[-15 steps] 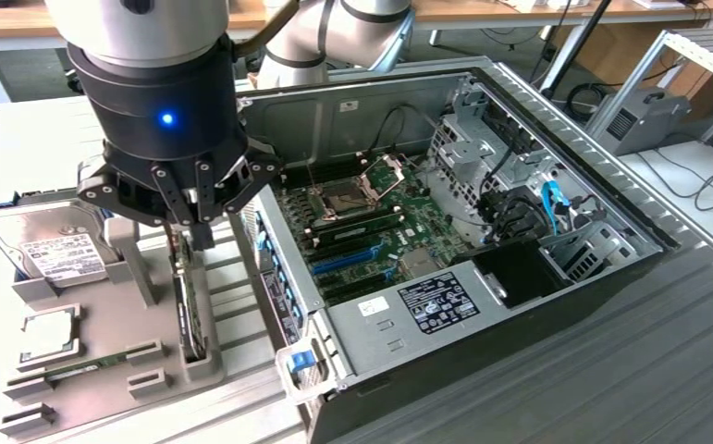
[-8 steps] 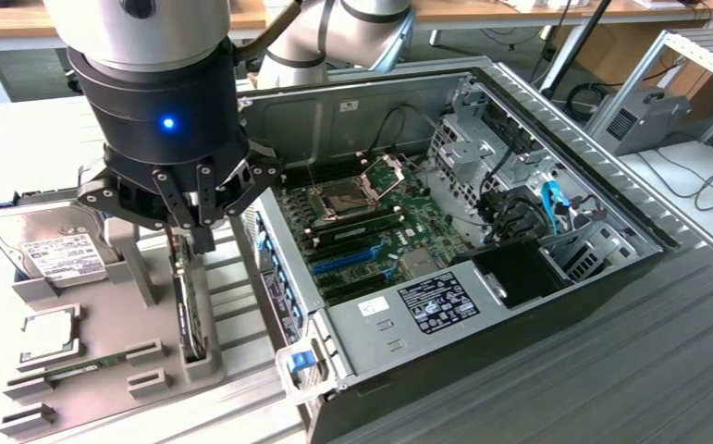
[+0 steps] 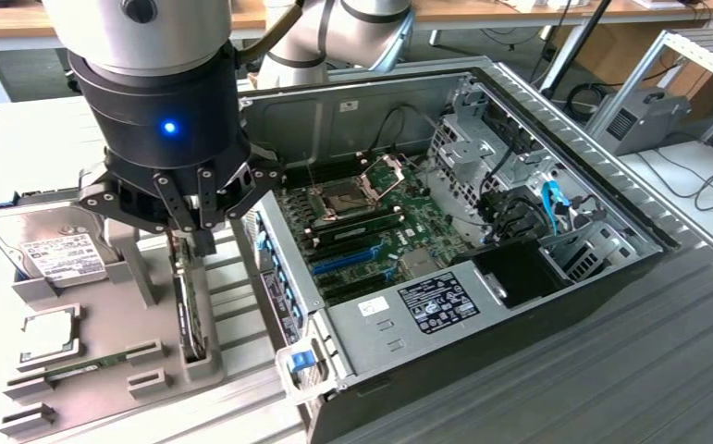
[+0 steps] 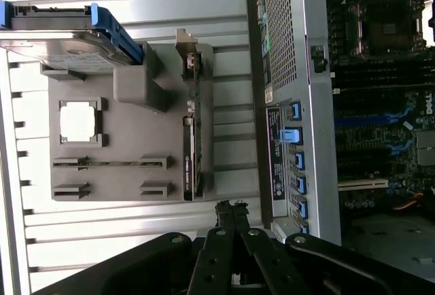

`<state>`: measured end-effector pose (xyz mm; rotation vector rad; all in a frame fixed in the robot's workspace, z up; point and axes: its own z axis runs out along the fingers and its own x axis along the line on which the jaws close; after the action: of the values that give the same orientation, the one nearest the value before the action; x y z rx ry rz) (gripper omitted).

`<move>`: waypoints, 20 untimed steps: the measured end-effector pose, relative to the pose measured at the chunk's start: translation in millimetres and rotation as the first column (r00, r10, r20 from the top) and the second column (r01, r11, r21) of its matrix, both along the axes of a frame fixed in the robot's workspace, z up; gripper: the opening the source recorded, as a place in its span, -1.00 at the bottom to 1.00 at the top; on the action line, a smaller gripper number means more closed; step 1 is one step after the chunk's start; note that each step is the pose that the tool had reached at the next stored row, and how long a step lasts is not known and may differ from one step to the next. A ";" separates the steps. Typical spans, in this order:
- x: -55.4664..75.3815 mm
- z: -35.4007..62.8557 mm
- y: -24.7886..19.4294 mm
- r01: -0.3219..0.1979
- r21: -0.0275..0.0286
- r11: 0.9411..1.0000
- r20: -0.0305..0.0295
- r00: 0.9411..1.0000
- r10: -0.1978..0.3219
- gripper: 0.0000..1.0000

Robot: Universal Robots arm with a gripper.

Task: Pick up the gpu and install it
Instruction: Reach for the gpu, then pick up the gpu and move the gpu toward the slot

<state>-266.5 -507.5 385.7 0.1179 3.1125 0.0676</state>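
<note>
Jaws shut, near gpu [image 3: 189,314] top edge.

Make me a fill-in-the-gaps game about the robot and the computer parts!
1. The robot's black gripper has its fingers ___ near the grey plastic holder.
2. The gpu, a thin green card with a silver end bracket, stands on its ___ in that holder.
3. The silver hard drive sits in a frame coloured ___.

Missing words: shut; edge; blue.
</note>
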 end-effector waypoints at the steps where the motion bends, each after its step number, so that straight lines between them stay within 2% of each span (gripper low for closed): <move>1: 0.0 -0.1 -0.4 0.000 0.000 1.000 0.000 1.000 0.000 -0.79; 16: 0.0 -0.2 -0.5 0.000 0.000 1.000 0.000 1.000 0.000 -0.77; 18: 0.0 -0.2 -0.5 0.000 0.000 1.000 0.000 1.000 0.000 -0.53; 19: 0.0 -0.2 -0.5 0.000 0.000 1.000 0.000 1.000 0.000 -0.53; 20: 0.0 -0.2 -0.5 0.000 0.000 1.000 0.000 1.000 0.000 -0.40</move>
<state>-266.5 -508.0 385.5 0.1180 3.1125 0.0677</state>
